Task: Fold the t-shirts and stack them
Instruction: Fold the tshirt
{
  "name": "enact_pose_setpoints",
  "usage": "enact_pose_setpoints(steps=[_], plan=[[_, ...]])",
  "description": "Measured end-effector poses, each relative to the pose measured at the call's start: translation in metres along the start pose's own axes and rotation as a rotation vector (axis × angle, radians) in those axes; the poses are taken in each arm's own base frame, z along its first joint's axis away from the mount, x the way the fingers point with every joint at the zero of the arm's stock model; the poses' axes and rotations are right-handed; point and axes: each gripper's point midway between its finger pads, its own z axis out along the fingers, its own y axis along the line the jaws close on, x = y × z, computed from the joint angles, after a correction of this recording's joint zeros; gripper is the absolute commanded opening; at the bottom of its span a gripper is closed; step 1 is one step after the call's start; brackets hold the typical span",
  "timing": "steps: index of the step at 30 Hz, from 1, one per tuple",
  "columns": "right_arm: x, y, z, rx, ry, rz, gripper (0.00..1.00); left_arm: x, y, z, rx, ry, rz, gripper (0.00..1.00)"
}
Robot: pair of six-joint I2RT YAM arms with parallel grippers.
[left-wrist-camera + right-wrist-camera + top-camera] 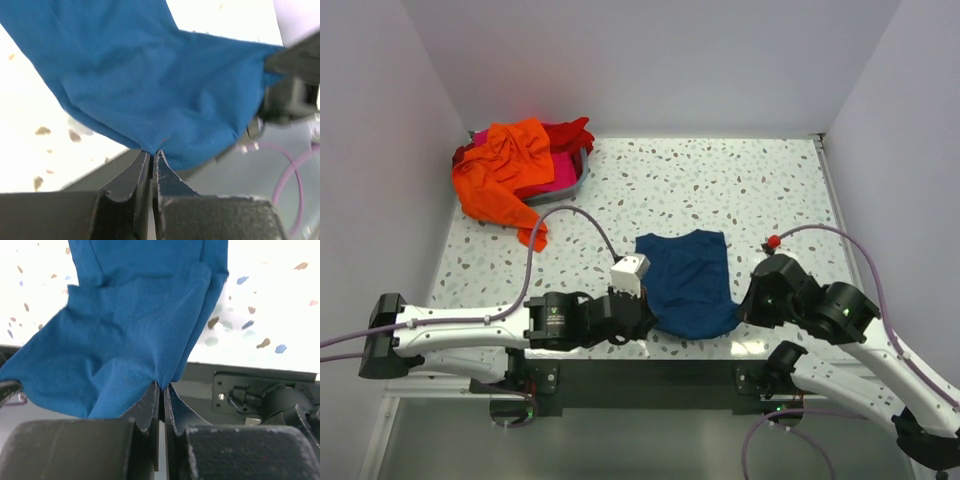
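CAMERA POSITIONS, THREE VIEWS

Top external: high, behind the arm bases, looking down and far over the whole table (720,190); left wrist: tight behind the left gripper (154,156), facing right along the near edge; right wrist: tight behind the right gripper (162,387), facing over the near edge toward the far side; shared by all: blue t-shirt (692,280).

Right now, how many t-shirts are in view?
4. Blue t-shirt at the near edge, pinched by left gripper and right gripper; orange t-shirt draped over the far-left basket; red t-shirt and pink t-shirt inside it. More may be buried.
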Motion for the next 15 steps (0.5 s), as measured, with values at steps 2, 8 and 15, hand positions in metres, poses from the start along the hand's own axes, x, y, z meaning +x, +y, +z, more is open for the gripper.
enact_pose_setpoints(steps=[2,8,15], plan=[[-0.01,0.003,0.0,0.023,-0.028,-0.009,0.0,-0.015,0.005,0.008,-0.024,-0.028,-0.006,0.0],[-0.048,0.015,0.002,0.091,-0.132,-0.047,0.0,-0.049,0.027,0.022,-0.08,-0.085,0.006,0.0],[-0.083,0.018,0.025,0.225,-0.184,-0.095,0.0,-0.067,0.042,0.04,-0.112,-0.085,0.041,0.0]])
